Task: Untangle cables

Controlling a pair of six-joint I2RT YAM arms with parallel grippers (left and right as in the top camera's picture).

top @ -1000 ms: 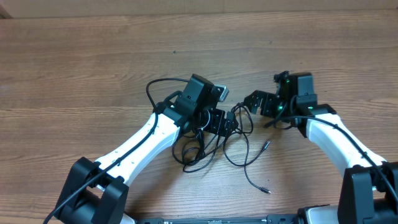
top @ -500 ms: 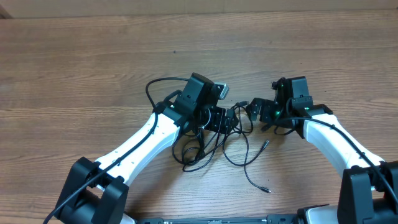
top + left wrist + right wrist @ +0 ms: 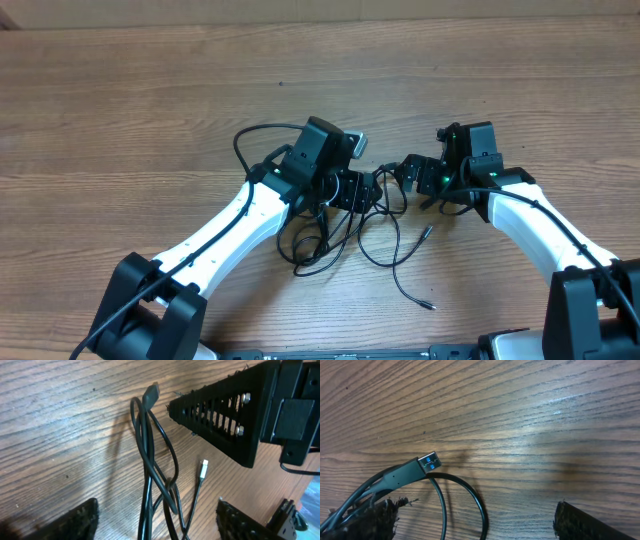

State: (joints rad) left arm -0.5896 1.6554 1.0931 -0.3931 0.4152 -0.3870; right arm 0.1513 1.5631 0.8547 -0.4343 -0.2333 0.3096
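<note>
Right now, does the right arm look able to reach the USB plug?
Probably yes: the USB plug lies uncovered on the table ahead of the right arm's open jaws, nothing between them.

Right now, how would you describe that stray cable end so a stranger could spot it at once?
On the wooden table, find the tangle of thin black cables in the middle. One strand leaves its right side toward the robot's base and ends in a small plug. Unlike the shorter loose end nearer the tangle, it lies farthest out, alone on bare wood.
</note>
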